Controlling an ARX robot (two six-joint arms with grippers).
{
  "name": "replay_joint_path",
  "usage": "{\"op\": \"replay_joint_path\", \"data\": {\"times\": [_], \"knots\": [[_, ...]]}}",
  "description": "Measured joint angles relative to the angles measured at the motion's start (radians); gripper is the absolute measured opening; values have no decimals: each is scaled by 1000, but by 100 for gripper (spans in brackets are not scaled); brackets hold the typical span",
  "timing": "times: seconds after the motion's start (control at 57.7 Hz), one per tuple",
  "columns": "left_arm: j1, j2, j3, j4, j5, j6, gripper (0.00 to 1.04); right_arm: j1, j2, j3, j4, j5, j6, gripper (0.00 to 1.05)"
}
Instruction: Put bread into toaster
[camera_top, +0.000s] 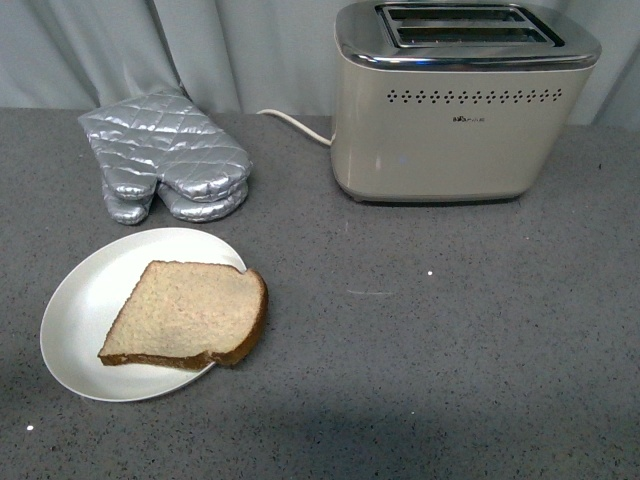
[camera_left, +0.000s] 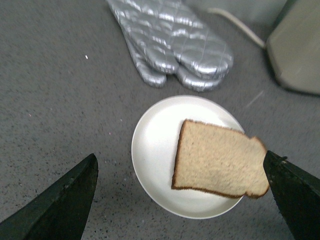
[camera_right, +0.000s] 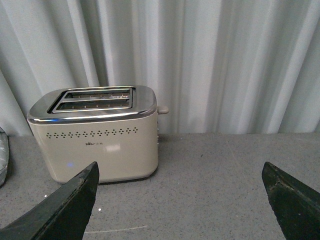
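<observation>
On my front feed the bread (camera_top: 190, 312) lies flat on the white plate (camera_top: 85, 300) in the lower left of the frame, with its rounded, dark-crusted end hanging over the plate's right rim above the grey counter (camera_top: 450, 350). The toaster (camera_top: 455, 110) stands upright in the upper right of the frame, well apart from the plate. Its chrome top and both slots face up, and the row of vent holes and the small logo are turned toward me. A pair of silver quilted oven mitts (camera_top: 165, 150) lies stacked in the upper left, just beyond the plate, and a pale cord (camera_top: 295, 122) runs from the toaster's left side behind them. From the left wrist camera I look down on plate and bread, and the left gripper (camera_left: 180, 162) has its jaws spread wide. One dark finger (camera_left: 60, 205) shows at each side of the picture, neither touching the slice. From the right wrist camera I see the toaster in front of a pleated pale curtain (camera_right: 225, 60), a small knob on its end wall. The right gripper (camera_right: 180, 167) is likewise spread wide and holds nothing, well short of the toaster.
</observation>
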Motion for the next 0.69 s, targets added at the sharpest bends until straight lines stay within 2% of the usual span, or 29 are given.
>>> {"op": "replay_joint_path", "data": {"times": [0.087,0.26,0.416,0.468,0.693], "knots": [[12,195,49,24,2,73,98,0,0,0,0,0,0,95],[40,507,164,-6,89,179,98,0,0,0,0,0,0,95],[37,662,255,-23,87,245,98,0,0,0,0,0,0,95],[36,720,282,-7,50,278,98,0,0,0,0,0,0,95],[51,848,363,-3,43,279,98,0,0,0,0,0,0,95]]}}
